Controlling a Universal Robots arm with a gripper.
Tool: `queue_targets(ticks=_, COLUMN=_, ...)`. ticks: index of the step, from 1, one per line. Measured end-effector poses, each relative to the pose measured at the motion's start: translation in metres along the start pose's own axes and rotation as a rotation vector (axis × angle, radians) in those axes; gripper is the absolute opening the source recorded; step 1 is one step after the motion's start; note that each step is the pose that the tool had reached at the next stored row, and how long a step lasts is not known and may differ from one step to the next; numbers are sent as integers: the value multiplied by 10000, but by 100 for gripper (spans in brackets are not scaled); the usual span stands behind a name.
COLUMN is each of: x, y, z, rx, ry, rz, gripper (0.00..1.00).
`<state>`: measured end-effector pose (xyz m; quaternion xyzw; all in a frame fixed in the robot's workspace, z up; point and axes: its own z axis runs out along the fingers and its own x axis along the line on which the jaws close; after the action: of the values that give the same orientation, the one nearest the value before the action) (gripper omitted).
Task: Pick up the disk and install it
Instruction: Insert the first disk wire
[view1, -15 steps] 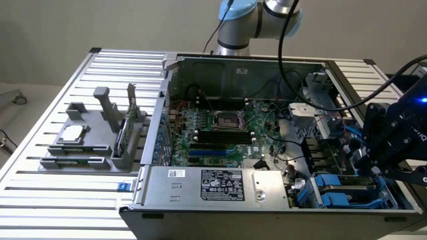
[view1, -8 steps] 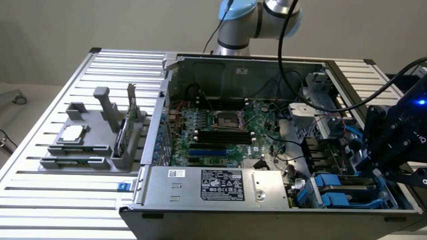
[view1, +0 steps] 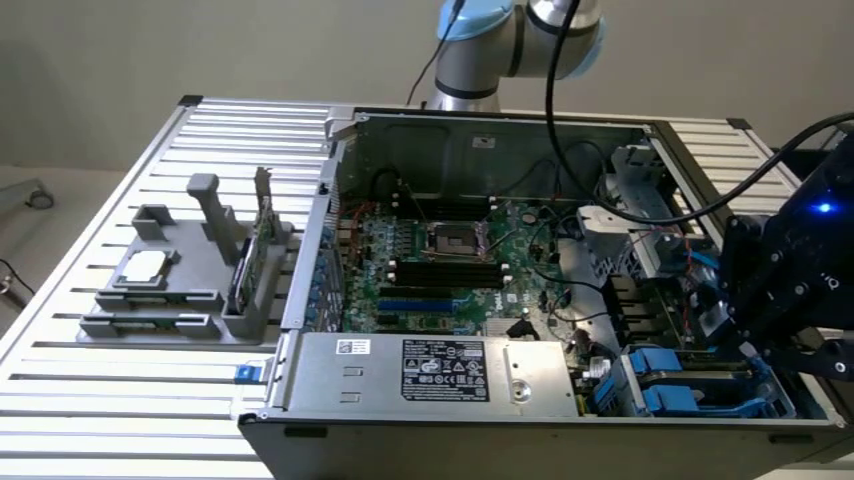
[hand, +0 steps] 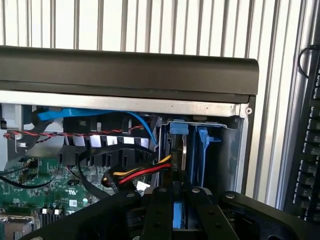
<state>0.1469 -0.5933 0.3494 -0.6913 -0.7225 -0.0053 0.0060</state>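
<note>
In the wrist view the disk (hand: 184, 150) stands on edge in the drive bay at the corner of the open computer case, its blue carrier (hand: 178, 128) against the bay's far end. My gripper (hand: 181, 192) is shut on the disk's near edge, with blue plastic showing between the two black fingers (hand: 162, 205). In the exterior view the gripper (view1: 747, 330) hangs over the blue drive bays (view1: 674, 385) at the case's front corner on the exterior view's right. There the arm's black body hides the disk.
Red, yellow and black power cables (hand: 135, 175) run just beside the bay. The case's black rim (hand: 125, 70) lies beyond it. The motherboard (view1: 441, 260) and power supply (view1: 441, 370) fill the case. A grey fixture (view1: 174, 300) on the exterior view's left holds a processor chip (view1: 144, 266) and a green card (view1: 263, 225).
</note>
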Motion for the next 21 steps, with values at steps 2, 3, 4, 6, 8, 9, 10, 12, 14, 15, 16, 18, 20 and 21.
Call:
queue_targets(ticks=2, x=1, y=-20, z=9, rx=-86, ry=-11, rz=0, gripper=16)
queue_targets(ticks=3, x=1, y=-27, z=12, rx=-125, ry=-15, rz=0, gripper=16)
queue_targets(ticks=4, x=3, y=-35, z=14, rx=-162, ry=-20, rz=0, gripper=16)
queue_targets(ticks=6, x=8, y=-52, z=22, rx=-230, ry=-31, rz=0, gripper=16)
queue_targets(ticks=8, x=19, y=-61, z=27, rx=-261, ry=-51, rz=9, gripper=16)
queue_targets(ticks=9, x=25, y=-63, z=28, rx=-267, ry=-67, rz=19, gripper=16)
queue_targets(ticks=10, x=31, y=-63, z=31, rx=-270, ry=-81, rz=32, gripper=16)
queue_targets(ticks=12, x=36, y=-63, z=35, rx=-271, ry=-118, rz=86, gripper=16)
queue_targets(ticks=14, x=38, y=-64, z=40, rx=-272, ry=-153, rz=171, gripper=16)
queue_targets(ticks=15, x=40, y=-63, z=41, rx=-272, ry=-166, rz=221, gripper=16)
queue_targets(ticks=16, x=42, y=-64, z=41, rx=-272, ry=-178, rz=268, gripper=16)
queue_targets(ticks=18, x=50, y=-63, z=43, rx=-272, ry=-190, rz=341, gripper=16)
queue_targets(ticks=20, x=62, y=-63, z=45, rx=-273, ry=-203, rz=395, gripper=16)
queue_targets(ticks=21, x=70, y=-62, z=45, rx=-273, ry=-212, rz=417, gripper=16)
